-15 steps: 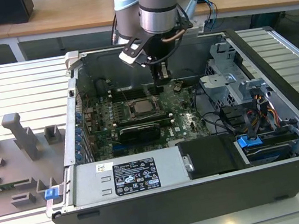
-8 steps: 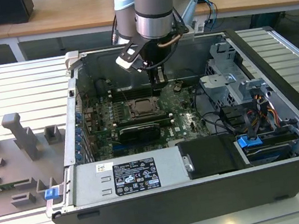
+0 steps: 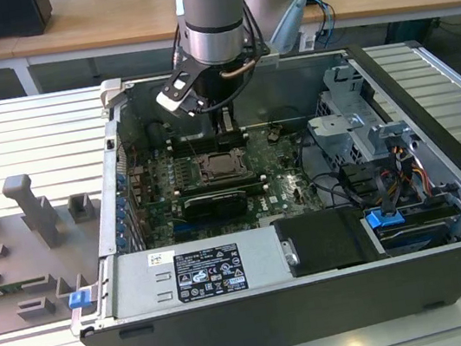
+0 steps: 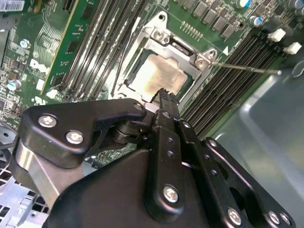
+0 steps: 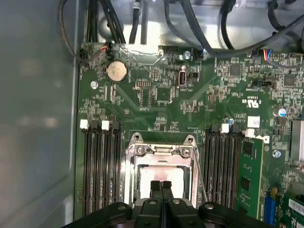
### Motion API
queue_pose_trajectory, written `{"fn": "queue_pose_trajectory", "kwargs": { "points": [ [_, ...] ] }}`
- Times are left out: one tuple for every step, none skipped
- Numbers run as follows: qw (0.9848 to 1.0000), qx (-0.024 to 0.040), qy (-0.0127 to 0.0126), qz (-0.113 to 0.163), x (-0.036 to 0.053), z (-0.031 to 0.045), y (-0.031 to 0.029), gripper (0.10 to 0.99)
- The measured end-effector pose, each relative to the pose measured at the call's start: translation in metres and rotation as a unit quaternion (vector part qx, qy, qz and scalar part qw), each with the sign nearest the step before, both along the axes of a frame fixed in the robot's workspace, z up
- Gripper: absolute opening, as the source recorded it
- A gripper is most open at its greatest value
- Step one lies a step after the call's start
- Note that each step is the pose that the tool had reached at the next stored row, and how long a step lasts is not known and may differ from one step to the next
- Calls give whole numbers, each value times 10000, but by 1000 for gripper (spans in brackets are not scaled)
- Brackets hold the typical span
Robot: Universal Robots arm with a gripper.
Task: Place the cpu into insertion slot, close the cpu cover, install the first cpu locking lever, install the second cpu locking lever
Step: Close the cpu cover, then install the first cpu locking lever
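While claw (image 5: pixel 161 185) hangs pinched above cpu (image 5: pixel 146 178), memory slots (image 5: pixel 100 166) flanking; cables (image 5: pixel 190 33) beyond

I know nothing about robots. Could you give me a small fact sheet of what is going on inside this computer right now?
Setting: open computer case on a slatted table, motherboard exposed
Arm: reaches down into the case from above
Gripper: shut, tips at the cpu's edge
Cpu: lies flat, its metal top showing through the cover's window
Cpu cover: down, framing the cpu
Locking lever: thin rod sticking out beside the socket, apparently not latched
Memory slots: long black rows on both sides of the cpu
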State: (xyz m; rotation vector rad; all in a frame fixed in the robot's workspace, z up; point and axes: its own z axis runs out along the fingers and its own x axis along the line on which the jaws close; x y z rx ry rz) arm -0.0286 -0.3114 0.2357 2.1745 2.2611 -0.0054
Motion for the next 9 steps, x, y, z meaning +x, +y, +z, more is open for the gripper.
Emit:
{"fn": "queue_pose_trajectory", "kwargs": {
  "points": [
    [10000, 0, 0, 0, -6, 0, 0, 106],
    [10000, 0, 0, 0, -13, -1, 0, 106],
    [10000, 0, 0, 0, -27, -2, 0, 106],
    [10000, 0, 0, 0, -38, -2, 0, 106],
    [10000, 0, 0, 0, -44, -3, 0, 106],
    [10000, 0, 0, 0, -45, -3, 0, 106],
    [10000, 0, 0, 1, -47, -3, 0, 106],
    [10000, 0, 0, 0, -52, -3, 0, 106],
    [10000, 0, 0, 0, -53, -1, -1, 106]
  ]
}}
